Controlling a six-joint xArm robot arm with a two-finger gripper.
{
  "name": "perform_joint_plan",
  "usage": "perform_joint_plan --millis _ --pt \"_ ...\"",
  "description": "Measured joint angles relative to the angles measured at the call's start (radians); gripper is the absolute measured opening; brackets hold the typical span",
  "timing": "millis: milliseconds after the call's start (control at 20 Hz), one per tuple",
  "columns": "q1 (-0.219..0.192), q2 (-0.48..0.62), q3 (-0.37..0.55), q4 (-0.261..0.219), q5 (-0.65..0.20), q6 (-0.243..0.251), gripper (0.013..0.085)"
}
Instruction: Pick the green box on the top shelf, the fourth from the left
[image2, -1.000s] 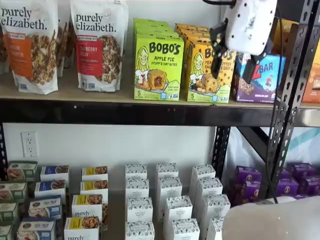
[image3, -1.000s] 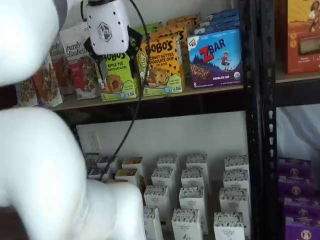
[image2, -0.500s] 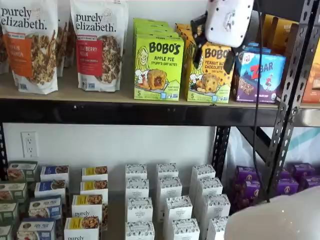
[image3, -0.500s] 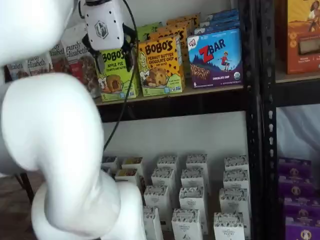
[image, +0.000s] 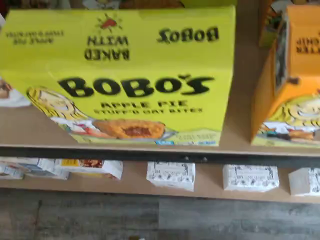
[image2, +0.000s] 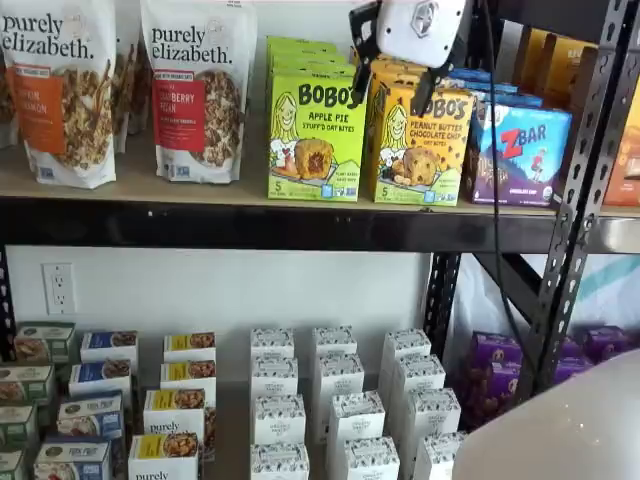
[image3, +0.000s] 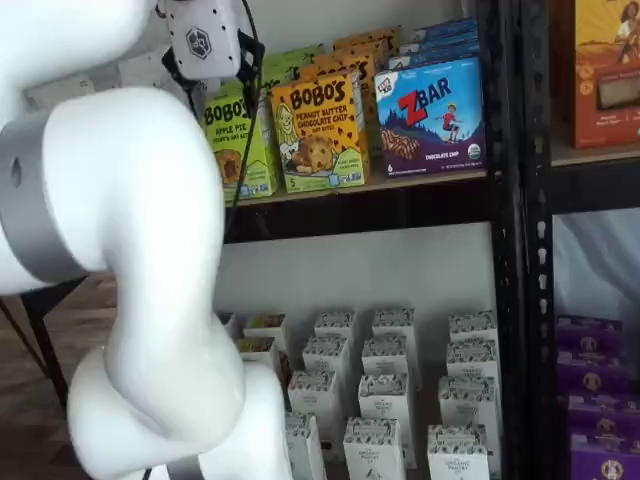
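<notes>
The green box (image2: 317, 130) stands upright at the front of a row on the top shelf (image2: 200, 196), printed "BOBO'S APPLE PIE". It also shows in a shelf view (image3: 238, 140), partly behind my arm, and it fills the wrist view (image: 125, 75), seen from above and in front. My gripper (image2: 393, 85) hangs at the view's top edge in front of the seam between the green box and the orange box (image2: 420, 140). Its two black fingers stand apart with a plain gap and hold nothing. In a shelf view the gripper (image3: 218, 88) is just above the green box.
Purely Elizabeth bags (image2: 198, 90) stand left of the green box. A blue ZBar box (image2: 520, 150) stands right of the orange box. A black upright (image2: 580, 190) rises at the right. White and small boxes (image2: 335, 400) fill the lower shelf. My white arm (image3: 130, 250) blocks the left.
My gripper has moved left and up, from in front of the orange and ZBar boxes to the edge of the green box. The boxes have not moved.
</notes>
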Motion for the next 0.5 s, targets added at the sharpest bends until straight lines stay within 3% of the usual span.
perform_joint_plan --millis 500 --pt "-0.012 0.064 -0.039 0.03 -0.028 -0.013 0.085"
